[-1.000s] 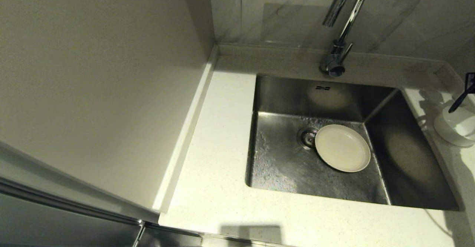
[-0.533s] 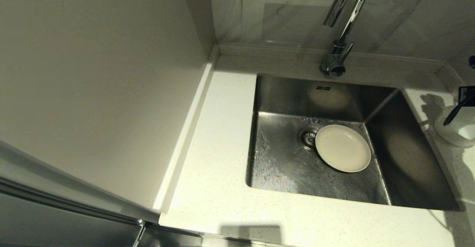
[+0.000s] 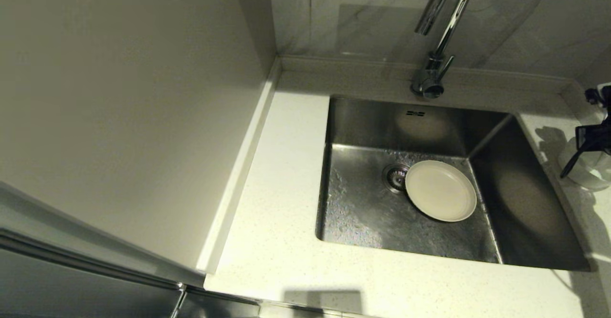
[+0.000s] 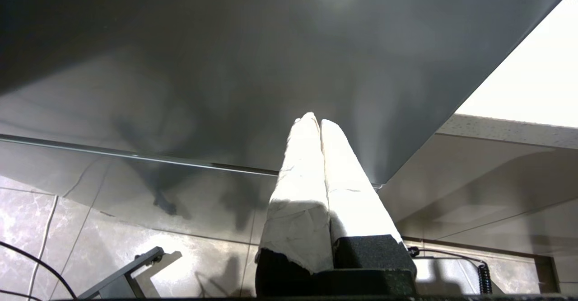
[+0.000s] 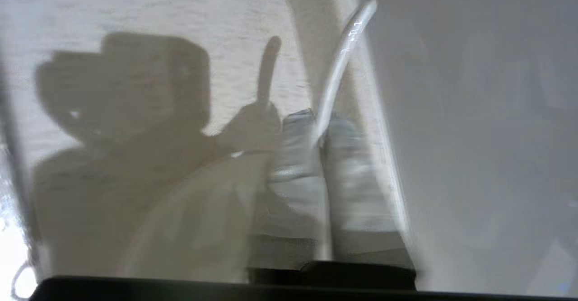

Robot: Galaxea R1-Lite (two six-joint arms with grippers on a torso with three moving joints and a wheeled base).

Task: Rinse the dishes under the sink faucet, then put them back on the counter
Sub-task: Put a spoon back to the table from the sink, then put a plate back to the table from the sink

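Right gripper [image 3: 570, 165], holding the spoon [image 3: 571, 161], has shifted toward the robot along the table [image 3: 267, 241] edge. It now overlaps more of the bowl [image 3: 589, 174]. Bowl has not moved.

One plate [image 3: 440, 190], one bowl [image 3: 586, 169], one spoon [image 5: 342, 61], one sink [image 3: 363, 213], one faucet [image 3: 437, 36], one counter [image 3: 281, 222].

We see the plate [image 3: 440, 190] lying in the sink [image 3: 353, 213], just right of the drain strainer [image 3: 395, 176]. The faucet [image 3: 432, 77] stands behind the sink on the counter [image 3: 277, 213]. A bowl [image 3: 584, 172] sits on the counter at far right.
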